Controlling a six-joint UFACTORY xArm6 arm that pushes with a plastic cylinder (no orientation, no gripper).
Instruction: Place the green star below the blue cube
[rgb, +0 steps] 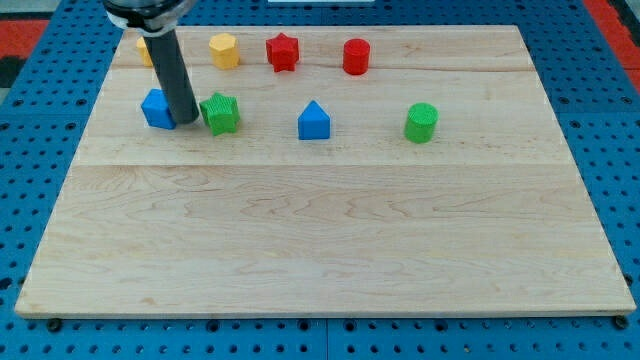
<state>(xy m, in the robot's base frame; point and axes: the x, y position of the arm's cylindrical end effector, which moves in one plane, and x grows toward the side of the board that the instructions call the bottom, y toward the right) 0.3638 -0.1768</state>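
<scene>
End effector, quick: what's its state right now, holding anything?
My tip: a bare rod with no jaws, holding nothing; it sits between the blue cube and the green star.

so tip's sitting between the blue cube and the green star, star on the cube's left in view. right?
Not quite. The camera view shows my tip between the blue cube and the green star, but the star is on the cube's right, not its left.

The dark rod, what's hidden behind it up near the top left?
Behind the rod a yellow block peeks out, mostly covered, shape unclear. My tip sits between the blue cube and green star.
</scene>
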